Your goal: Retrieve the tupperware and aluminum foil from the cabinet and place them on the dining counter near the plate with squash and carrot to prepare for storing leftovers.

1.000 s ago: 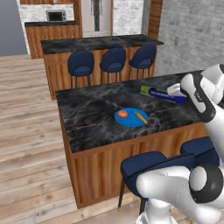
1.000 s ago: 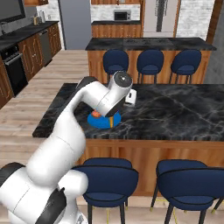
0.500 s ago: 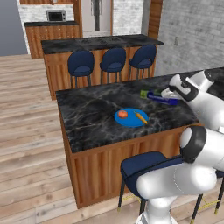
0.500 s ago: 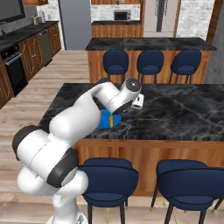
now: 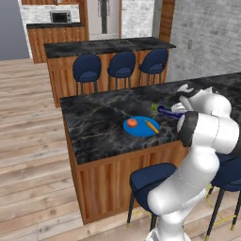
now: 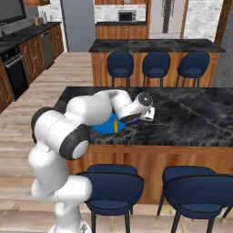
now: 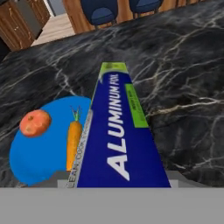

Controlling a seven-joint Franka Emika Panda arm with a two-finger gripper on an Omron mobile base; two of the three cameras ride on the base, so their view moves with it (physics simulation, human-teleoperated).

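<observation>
My gripper [image 5: 178,108] is shut on the aluminum foil [image 7: 120,131], a long dark-blue carton with white lettering that runs away from the hand, low over the dining counter [image 7: 183,65]. The carton [image 5: 165,110] lies just right of the blue plate [image 5: 141,127], its green end pointing toward the counter's middle. On the plate [image 7: 39,159] sit the round orange-red squash [image 7: 35,122] and the thin carrot [image 7: 73,138], next to the carton's edge. The carton hides my fingertips in the hand view. From the right base view the hand [image 6: 146,113] hovers beside the plate [image 6: 103,127]. The tupperware and the cabinet are out of view.
Blue padded stools [image 6: 113,184] stand at the counter's near side, around my base. A second black counter [image 5: 106,47] with three blue stools [image 5: 121,66] lies beyond. A microwave [image 5: 60,17] and fridge [image 6: 166,18] line the back wall. Wood floor [image 5: 28,141] stretches to the left.
Both base views have stayed the same, as the base has not moved. The arm has folded in closer over the counter edge, and the foil carton has stayed in the gripper beside the plate.
</observation>
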